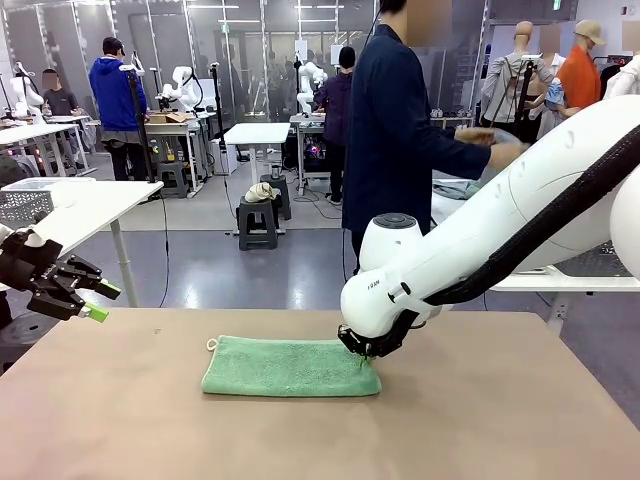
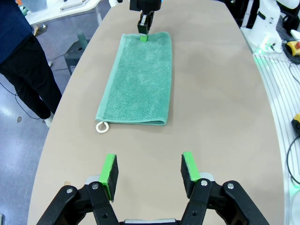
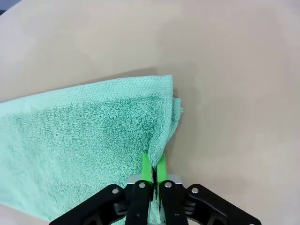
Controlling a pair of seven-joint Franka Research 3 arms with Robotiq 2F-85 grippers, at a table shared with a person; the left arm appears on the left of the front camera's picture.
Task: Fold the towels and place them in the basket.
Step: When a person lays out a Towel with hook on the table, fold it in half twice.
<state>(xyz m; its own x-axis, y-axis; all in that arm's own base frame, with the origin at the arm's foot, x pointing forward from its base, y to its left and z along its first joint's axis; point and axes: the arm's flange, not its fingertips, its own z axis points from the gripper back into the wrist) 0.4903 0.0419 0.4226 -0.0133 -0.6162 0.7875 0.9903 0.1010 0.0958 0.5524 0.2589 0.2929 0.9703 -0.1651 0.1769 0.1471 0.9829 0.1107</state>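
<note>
Towel: You are looking at one green towel (image 1: 290, 366). It is lying flat near the middle of the brown table (image 1: 500, 420). In the front view its long side is running from left to right.
Loop: A small white loop (image 2: 101, 126) is sticking out from the towel's corner at the end nearer the left gripper. It is resting on the table.
Right gripper: Your right gripper (image 3: 153, 159) is pressing down on the right end of the towel. Its green pads (image 3: 146, 164) are squeezing tight together and pinching the towel's edge near the middle of that end. The cloth is bunching up a little between them.
Edge: Just beside the pinch, a second layer of cloth is peeking out under the top one.
Left gripper: Your left gripper (image 2: 150, 171) is hanging over the left side of the table, well apart from the towel. Its jaws are standing wide apart and it is holding nothing.
Person: A person (image 1: 390, 130) in dark blue is standing at the far side of the table, behind your right arm (image 1: 520, 210). One of the person's arms is reaching out to the right.
</note>
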